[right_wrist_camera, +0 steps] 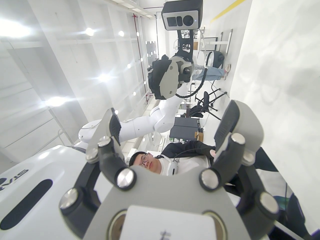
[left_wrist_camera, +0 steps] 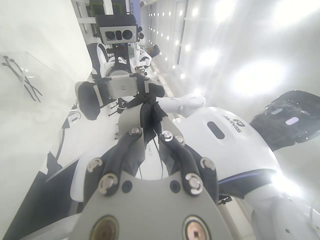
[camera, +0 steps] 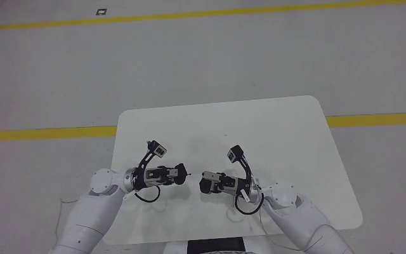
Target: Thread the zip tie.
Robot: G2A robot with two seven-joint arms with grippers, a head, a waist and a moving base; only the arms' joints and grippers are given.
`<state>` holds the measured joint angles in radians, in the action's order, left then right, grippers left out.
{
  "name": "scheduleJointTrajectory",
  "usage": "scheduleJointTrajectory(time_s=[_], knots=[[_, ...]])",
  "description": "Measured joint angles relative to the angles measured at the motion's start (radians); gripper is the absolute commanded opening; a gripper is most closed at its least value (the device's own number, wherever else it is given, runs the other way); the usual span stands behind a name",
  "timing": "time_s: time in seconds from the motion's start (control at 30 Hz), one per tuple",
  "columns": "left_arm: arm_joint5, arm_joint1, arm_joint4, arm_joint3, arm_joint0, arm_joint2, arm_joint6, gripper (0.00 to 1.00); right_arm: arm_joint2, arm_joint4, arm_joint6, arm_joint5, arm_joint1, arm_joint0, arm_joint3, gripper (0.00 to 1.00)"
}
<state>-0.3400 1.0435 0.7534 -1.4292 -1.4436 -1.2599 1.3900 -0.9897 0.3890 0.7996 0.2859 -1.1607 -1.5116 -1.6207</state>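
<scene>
Both grippers are held well above the table, facing each other with a small gap between them. On the left gripper I read the fingers as drawn fully together. The tips are dark-covered, and a thin tie is pinched between them. On the right gripper the fingers stand spread wide, with nothing between the pads.

Location of the work item: one black zip tie is in the left gripper; the others lie crossed over one another, well apart from both grippers. The right gripper touches none. Whether any tie is already looped through its own head is too small to tell.

Progress assessment: I judge the threading as not yet begun. No tail is presented to a head between the two grippers. Remaining steps, in my estimate:
1. Keep hold of the tie with the left gripper.
2. Take the tail with the other gripper.
3. Align the tail with the slot and feed it through.

Note: the other ties overlap, so separating a single one calls for care.
</scene>
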Motion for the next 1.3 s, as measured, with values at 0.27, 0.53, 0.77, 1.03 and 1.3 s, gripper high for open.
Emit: scheduleJointTrajectory(time_s=[0.27,0.53,0.77,1.03,1.3], knots=[[0.0,0.0,0.0,0.0,0.0,0.0,0.0,0.0,-0.103,-0.275,-0.025,-0.153,0.041,-0.057,-0.154,1.0],[0.0,0.0,0.0,0.0,0.0,0.0,0.0,0.0,-0.15,-0.542,0.031,-0.329,0.072,-0.104,-0.315,1.0],[0.0,0.0,0.0,0.0,0.0,0.0,0.0,0.0,-0.117,-0.65,0.103,-0.417,0.08,-0.095,-0.347,1.0],[0.0,0.0,0.0,0.0,0.0,0.0,0.0,0.0,-0.112,-0.682,0.091,-0.426,0.081,-0.093,-0.349,1.0],[0.0,0.0,0.0,0.0,0.0,0.0,0.0,0.0,-0.052,-0.905,0.128,-0.623,0.086,-0.077,-0.418,1.0]])
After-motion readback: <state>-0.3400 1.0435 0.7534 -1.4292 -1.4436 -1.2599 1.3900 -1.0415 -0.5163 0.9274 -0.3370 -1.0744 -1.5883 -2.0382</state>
